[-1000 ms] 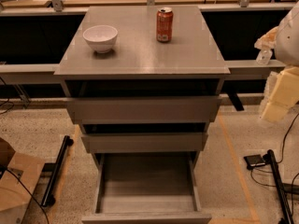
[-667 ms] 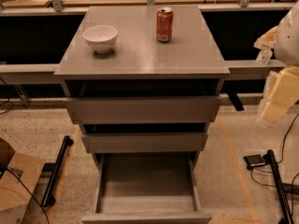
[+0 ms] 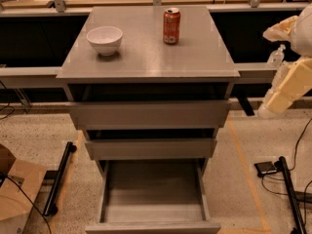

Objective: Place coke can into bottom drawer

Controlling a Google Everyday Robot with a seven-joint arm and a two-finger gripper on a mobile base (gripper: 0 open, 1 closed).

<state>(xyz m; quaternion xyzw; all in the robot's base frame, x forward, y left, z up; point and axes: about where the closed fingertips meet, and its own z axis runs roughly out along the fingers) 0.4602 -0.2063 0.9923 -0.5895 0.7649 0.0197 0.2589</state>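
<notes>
The coke can (image 3: 171,26), red with a silver top, stands upright on the grey cabinet top (image 3: 146,57), towards the back and right of centre. The bottom drawer (image 3: 153,199) is pulled out at the foot of the cabinet and its grey box interior shows nothing in it. My arm's cream-coloured links (image 3: 287,84) hang at the right edge of the view, off to the side of the cabinet. My gripper (image 3: 282,29) is up there at the right edge, well to the right of the can and apart from it, holding nothing that I can see.
A white bowl (image 3: 104,39) sits on the cabinet top left of the can. The top drawer (image 3: 148,113) and the middle drawer (image 3: 151,147) stand slightly out. A cardboard box (image 3: 14,194) and a black bar (image 3: 58,179) lie on the floor left; cables and a black stand (image 3: 287,184) lie right.
</notes>
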